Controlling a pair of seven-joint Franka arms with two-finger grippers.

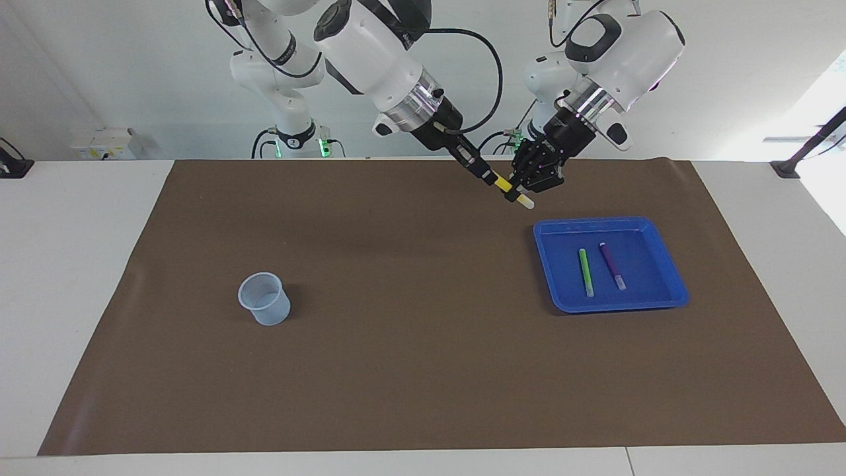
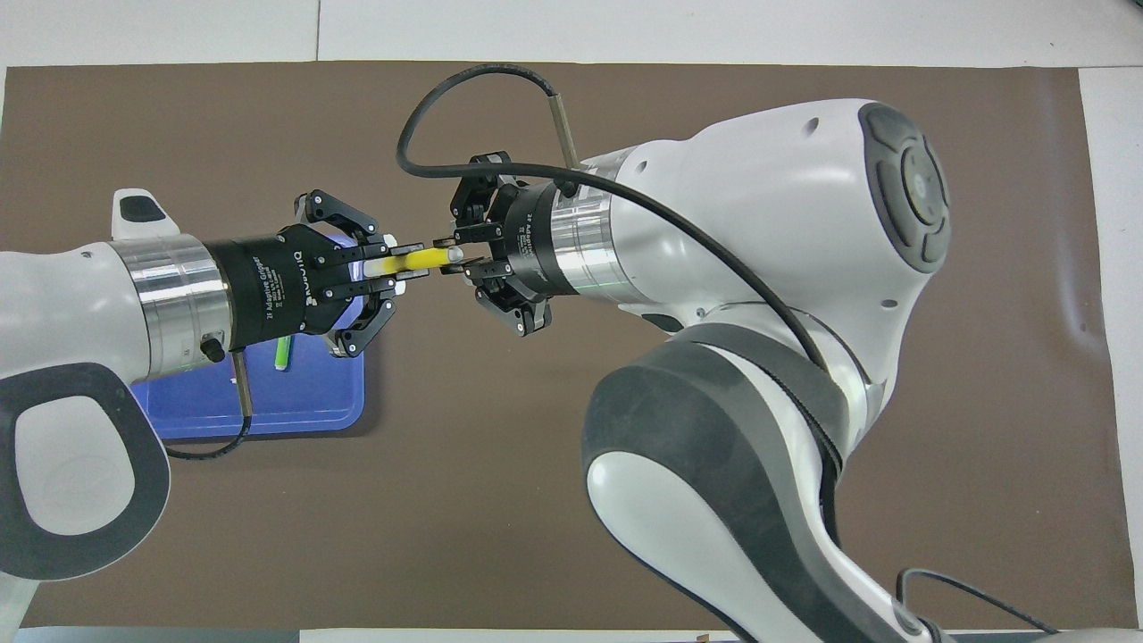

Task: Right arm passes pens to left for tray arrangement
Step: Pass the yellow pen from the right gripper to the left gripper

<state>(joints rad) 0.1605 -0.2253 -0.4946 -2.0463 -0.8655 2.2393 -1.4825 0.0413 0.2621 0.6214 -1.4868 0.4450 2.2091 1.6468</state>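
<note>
A yellow pen (image 1: pixel 505 186) (image 2: pixel 421 259) hangs in the air above the mat, just on the right arm's side of the tray. My right gripper (image 1: pixel 492 177) (image 2: pixel 449 254) is shut on one end of it. My left gripper (image 1: pixel 517 192) (image 2: pixel 404 267) is shut on the other end, near the whitish tip. The blue tray (image 1: pixel 651 281) (image 2: pixel 308 402) lies toward the left arm's end of the table. A green pen (image 1: pixel 585 272) (image 2: pixel 282 354) and a purple pen (image 1: pixel 612 265) lie side by side in it. In the overhead view my left arm covers most of the tray.
A small translucent bluish cup (image 1: pixel 264 299) stands upright on the brown mat (image 1: pixel 410 330) toward the right arm's end. In the overhead view my right arm hides it. White table shows around the mat.
</note>
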